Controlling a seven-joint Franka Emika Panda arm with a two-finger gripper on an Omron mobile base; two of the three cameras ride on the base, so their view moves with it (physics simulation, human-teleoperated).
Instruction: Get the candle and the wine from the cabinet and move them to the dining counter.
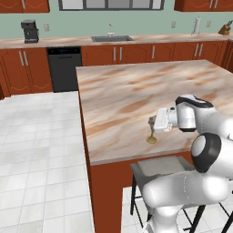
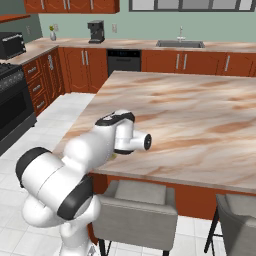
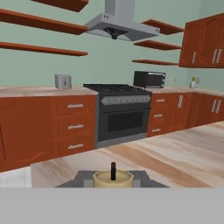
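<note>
My gripper (image 1: 153, 124) is shut on the candle (image 1: 151, 136), a cream stick in a slim brass holder. It stands upright near the front left edge of the dining counter (image 1: 136, 86), with its flared base down at the marbled top. In the hand view the candle (image 3: 105, 178) and its dark wick sit between my fingers (image 3: 84, 179), over the dining counter (image 3: 183, 148). The cabinet (image 3: 43, 48), open reddish-brown shelves on the green wall, shows bare planks. The wine is out of view. In the right base view my own arm stands in front of the hand at the dining counter (image 2: 200, 115).
Grey stools (image 1: 159, 168) (image 2: 135, 210) stand under the island's near edge. A stove (image 3: 122, 118), a microwave (image 3: 149, 79) and a toaster (image 3: 63, 81) line the wall below the shelves. A sink (image 1: 111, 38) and a coffee machine (image 1: 30, 31) sit on the far counter.
</note>
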